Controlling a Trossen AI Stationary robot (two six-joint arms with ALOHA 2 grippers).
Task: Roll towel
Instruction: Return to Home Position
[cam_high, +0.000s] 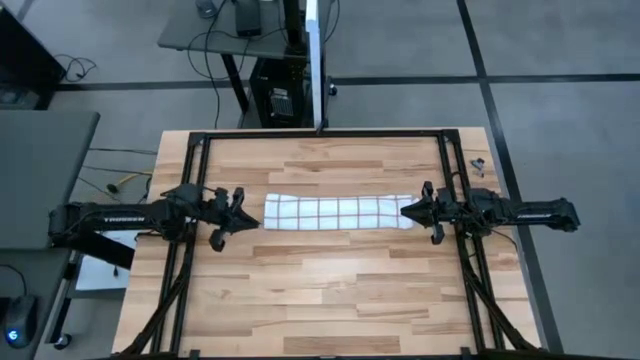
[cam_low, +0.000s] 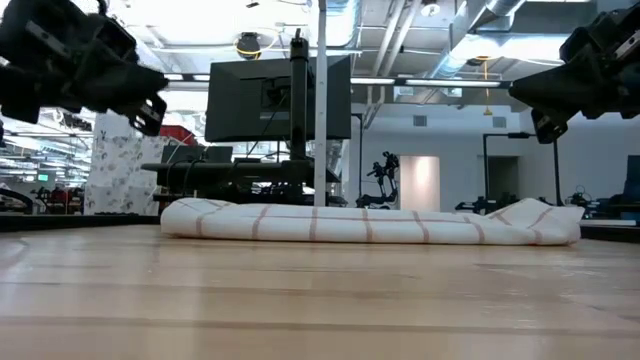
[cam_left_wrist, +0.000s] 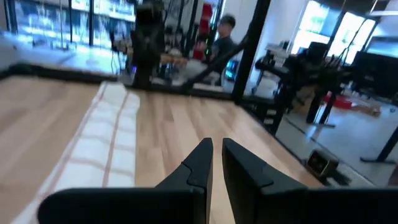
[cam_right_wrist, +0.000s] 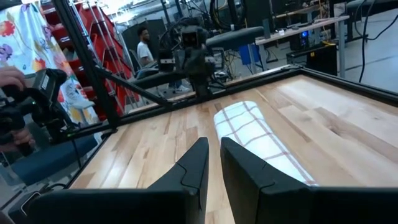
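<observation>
Towel (cam_high: 340, 213): lies flat near the middle of the wooden table (cam_high: 330, 290) as one long, narrow, folded band, its length running from one arm toward the other. The dark red-brown grid lines show along its upper face. In the low view it sits as a low, thick strip resting fully on the table surface, with the end toward the right arm slightly bunched and higher.

Left gripper (cam_high: 243, 212): positioned just off the towel's left end, in line with the band and pointing along it. The low view shows it raised clear of the table and not touching the cloth. Its wrist view shows the two fingers drawn together with only a thin slit between them and nothing grasped.

Right gripper (cam_high: 405, 209): positioned at the opposite end, its tips over the towel's end as seen from above. The low view shows it held well above the cloth, without contact. Its fingers are likewise drawn close together, with nothing held.

Surroundings: a monitor (cam_low: 280, 95) stands behind the table. A person (cam_right_wrist: 144, 43) is visible in the room beyond.
</observation>
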